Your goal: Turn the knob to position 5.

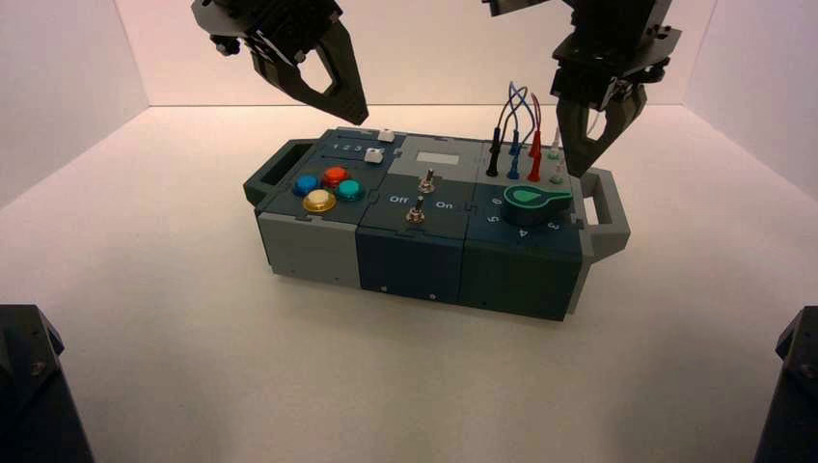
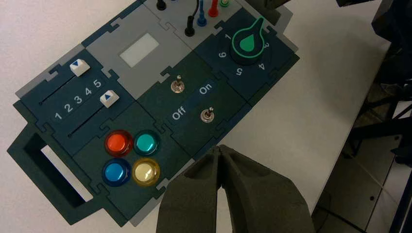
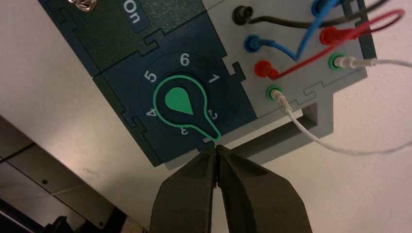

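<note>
The green teardrop knob sits on the dark teal right section of the box. In the right wrist view its pointed tip lies between the white digits 2 and 3. Digit 5 is on the arc's opposite side, next to 4 and 6. My right gripper is shut and empty, hovering just past the knob's tip over the box's right edge, apart from the knob. The left gripper hangs shut above the box's back left, holding nothing. From the left wrist I also see the knob and digit 5.
Plugged wires in black, blue, red and white stand right behind the knob. Two metal toggle switches fill the middle section, and several coloured push buttons and two sliders the left. A handle juts from the right end.
</note>
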Robot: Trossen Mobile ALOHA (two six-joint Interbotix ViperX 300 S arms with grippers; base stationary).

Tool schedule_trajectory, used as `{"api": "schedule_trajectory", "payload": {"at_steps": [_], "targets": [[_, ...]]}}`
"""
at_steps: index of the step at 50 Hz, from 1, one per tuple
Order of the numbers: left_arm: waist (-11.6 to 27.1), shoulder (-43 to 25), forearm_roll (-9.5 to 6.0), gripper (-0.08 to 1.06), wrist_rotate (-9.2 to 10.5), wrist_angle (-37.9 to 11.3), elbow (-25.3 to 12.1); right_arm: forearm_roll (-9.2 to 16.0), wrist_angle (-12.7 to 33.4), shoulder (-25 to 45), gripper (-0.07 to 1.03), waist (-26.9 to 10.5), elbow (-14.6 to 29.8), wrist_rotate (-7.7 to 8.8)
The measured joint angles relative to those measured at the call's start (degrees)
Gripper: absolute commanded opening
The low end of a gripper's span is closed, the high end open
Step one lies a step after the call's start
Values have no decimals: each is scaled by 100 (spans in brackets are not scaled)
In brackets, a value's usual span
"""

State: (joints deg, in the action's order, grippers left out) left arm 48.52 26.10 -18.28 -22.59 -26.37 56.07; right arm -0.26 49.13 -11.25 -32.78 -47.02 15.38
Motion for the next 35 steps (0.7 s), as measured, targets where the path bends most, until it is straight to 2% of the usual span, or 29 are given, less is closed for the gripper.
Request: {"api": "schedule_trajectory", "payload": {"at_steps": [20,35], "targets": [[-9,0,9,-3,-9,-18,0,-18,-9,422,-2,-18,132,158],[0,0,9,-3,0,-35,0,-176,-114,483,-2,-26,255,176]]}}
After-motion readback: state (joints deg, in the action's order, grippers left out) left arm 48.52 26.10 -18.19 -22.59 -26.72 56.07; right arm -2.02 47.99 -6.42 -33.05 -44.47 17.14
